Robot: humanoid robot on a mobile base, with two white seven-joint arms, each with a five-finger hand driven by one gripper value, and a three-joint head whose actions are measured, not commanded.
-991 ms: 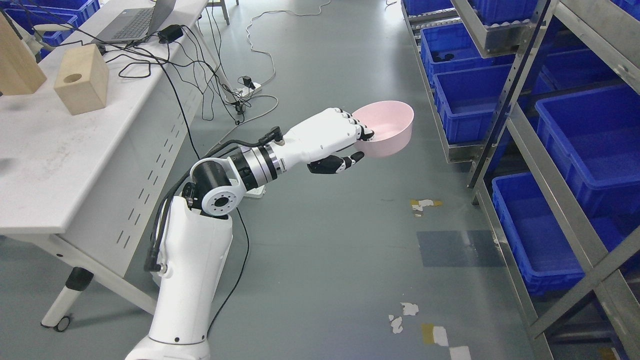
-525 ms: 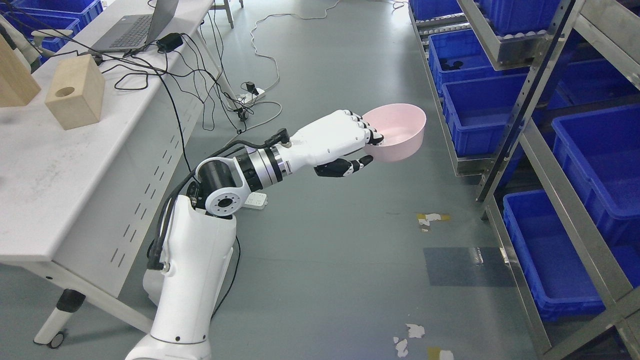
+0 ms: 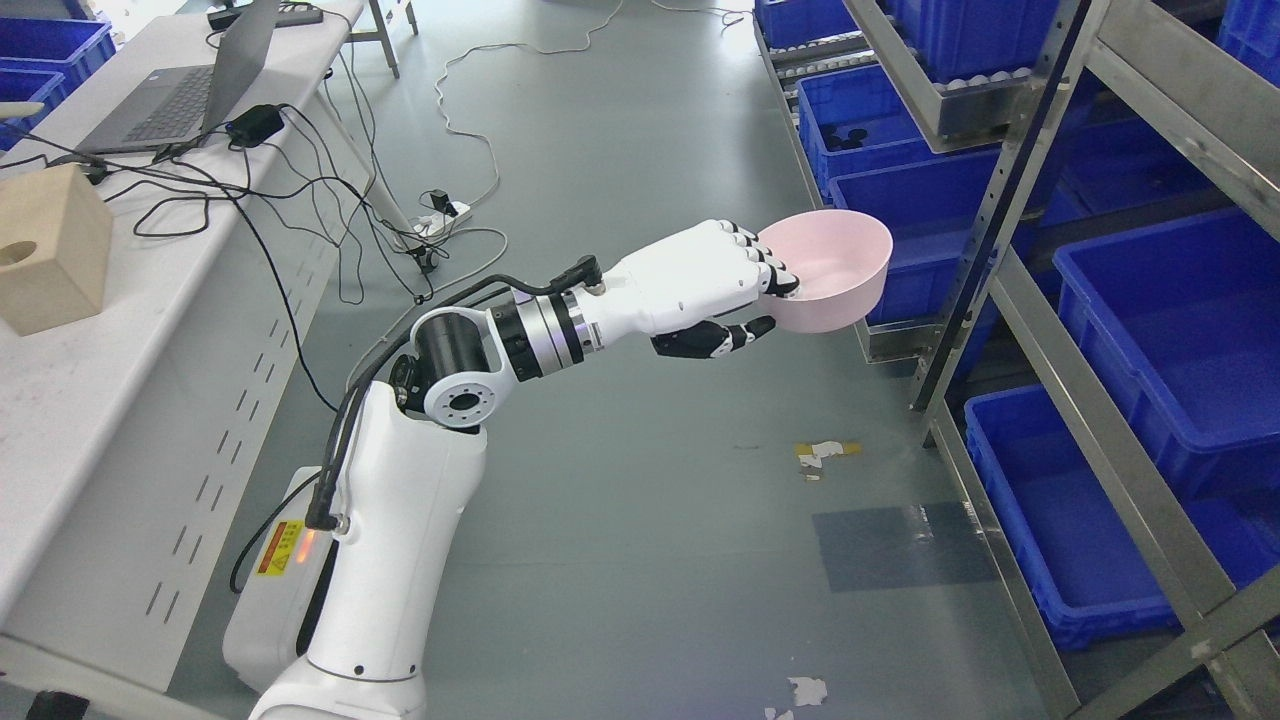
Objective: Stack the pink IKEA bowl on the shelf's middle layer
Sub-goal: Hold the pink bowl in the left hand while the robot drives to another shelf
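i see my left hand clamped on the near rim of the pink bowl, fingers over the edge and thumb underneath. the bowl sits upright in the air above the floor, just beside the metal shelf with its blue bins, not on any layer.

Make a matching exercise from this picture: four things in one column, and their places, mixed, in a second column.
Things:
1. round pink plastic bowl
2. grey open laptop
3. light wooden block with a round hole
4. blue plastic bins

Places:
A. far end of the white table
B. on the metal shelf rack
C. held by the left robot hand
D. table's left edge

Pairs: 1-C, 2-A, 3-D, 4-B
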